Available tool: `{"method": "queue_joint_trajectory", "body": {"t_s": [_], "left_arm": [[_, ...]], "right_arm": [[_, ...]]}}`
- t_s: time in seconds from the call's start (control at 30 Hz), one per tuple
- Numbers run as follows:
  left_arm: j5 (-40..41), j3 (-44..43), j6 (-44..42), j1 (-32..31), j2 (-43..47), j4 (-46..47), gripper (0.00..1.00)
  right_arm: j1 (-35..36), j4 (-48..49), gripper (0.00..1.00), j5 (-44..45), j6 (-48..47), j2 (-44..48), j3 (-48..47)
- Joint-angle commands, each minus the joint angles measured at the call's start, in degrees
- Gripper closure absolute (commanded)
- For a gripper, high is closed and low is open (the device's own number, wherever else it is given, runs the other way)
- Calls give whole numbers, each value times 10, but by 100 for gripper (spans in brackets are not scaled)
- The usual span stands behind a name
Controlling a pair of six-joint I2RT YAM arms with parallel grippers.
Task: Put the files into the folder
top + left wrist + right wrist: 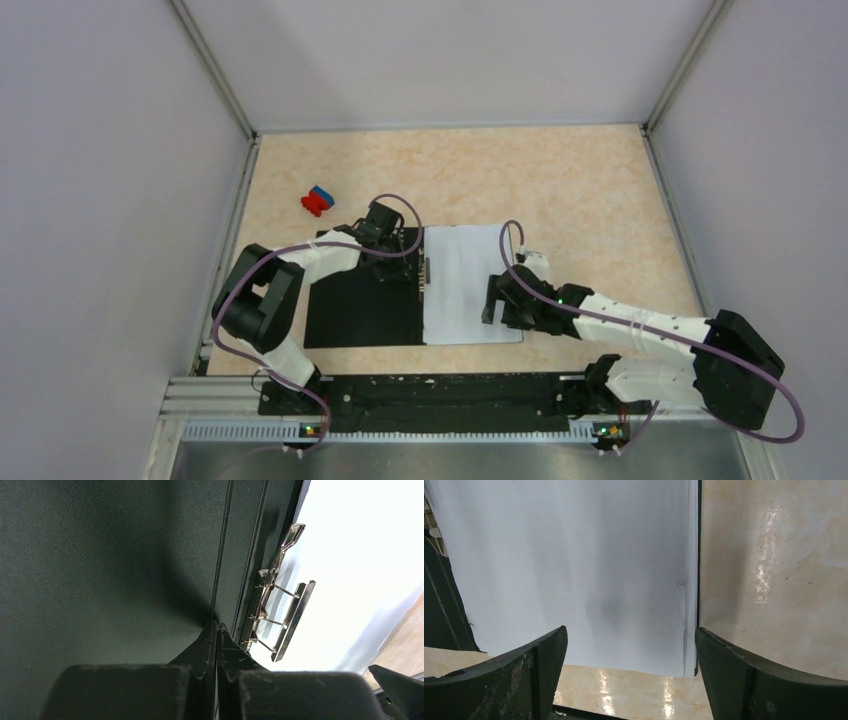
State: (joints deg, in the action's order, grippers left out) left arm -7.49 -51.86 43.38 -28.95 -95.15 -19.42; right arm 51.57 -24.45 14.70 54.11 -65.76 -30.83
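Observation:
The folder [360, 305] lies open on the table with its black inside [100, 570] facing up. Its metal spine clip [427, 275] [280, 615] stands at the middle. The files [468, 285] [574, 565], white sheets, lie stacked on the folder's right half; a thin black folder edge [698, 555] shows along their side. My left gripper [392, 270] [216, 626] is shut with nothing in it, its tips on the black left flap just beside the spine. My right gripper [490, 300] [630, 640] is open and hovers over the sheets' right part, near their corner.
A small red-and-blue block [317, 200] sits on the beige table [580, 190] to the far left of the folder. Grey walls enclose the table on three sides. A black rail [440, 395] with the arm bases runs along the near edge.

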Motion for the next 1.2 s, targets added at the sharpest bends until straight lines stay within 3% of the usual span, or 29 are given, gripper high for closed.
{"method": "queue_joint_trajectory", "body": {"t_s": [0.0,1.17], "left_arm": [[4,21,-4,-7,-24,-6,100],[6,20,-5,-7,-26,-8,100]], "right_arm": [[-3,-9,3,8,-2,14,-4],[-4,-10,3,7,-1,16,1]]}}
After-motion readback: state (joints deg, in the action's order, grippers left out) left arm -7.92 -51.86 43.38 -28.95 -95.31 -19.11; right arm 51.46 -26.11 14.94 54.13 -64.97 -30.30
